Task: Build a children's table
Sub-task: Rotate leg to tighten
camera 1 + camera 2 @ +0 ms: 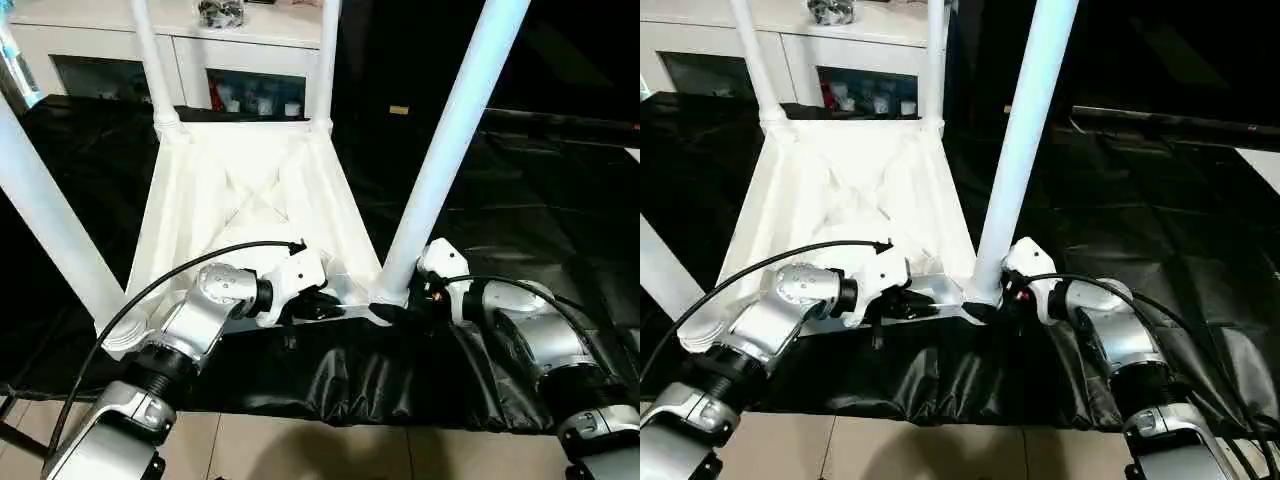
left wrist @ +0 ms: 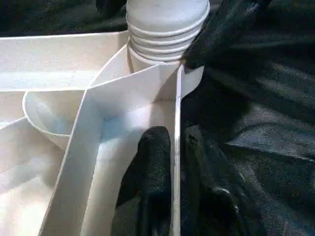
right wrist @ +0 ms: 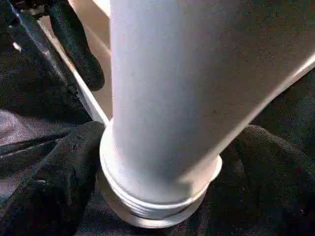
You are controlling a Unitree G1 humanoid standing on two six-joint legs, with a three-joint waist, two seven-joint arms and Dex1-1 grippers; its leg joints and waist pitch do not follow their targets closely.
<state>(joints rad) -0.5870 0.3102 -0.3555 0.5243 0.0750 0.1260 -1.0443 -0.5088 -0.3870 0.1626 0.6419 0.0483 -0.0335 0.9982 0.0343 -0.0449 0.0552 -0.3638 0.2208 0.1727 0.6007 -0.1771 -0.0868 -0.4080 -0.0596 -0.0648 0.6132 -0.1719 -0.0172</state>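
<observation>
The white tabletop (image 1: 250, 190) lies upside down on a black cloth, ribbed underside facing up. Four white legs stand in its corner sockets: near right (image 1: 450, 140), near left (image 1: 45, 215), far left (image 1: 150, 60) and far right (image 1: 325, 60). My left gripper (image 1: 325, 303) is shut on the tabletop's near rim, one finger (image 2: 152, 162) inside the wall and the other finger (image 2: 206, 196) outside. My right gripper (image 1: 400, 310) is open around the ringed base of the near right leg (image 3: 162, 98), its black fingers (image 3: 49, 182) on both sides at the socket.
A black cloth (image 1: 520, 200) covers the work surface and hangs over its near edge. A white cabinet (image 1: 110, 45) with glass doors stands behind. Tiled floor (image 1: 300, 450) shows below. A black cable (image 1: 130, 300) arcs over my left forearm.
</observation>
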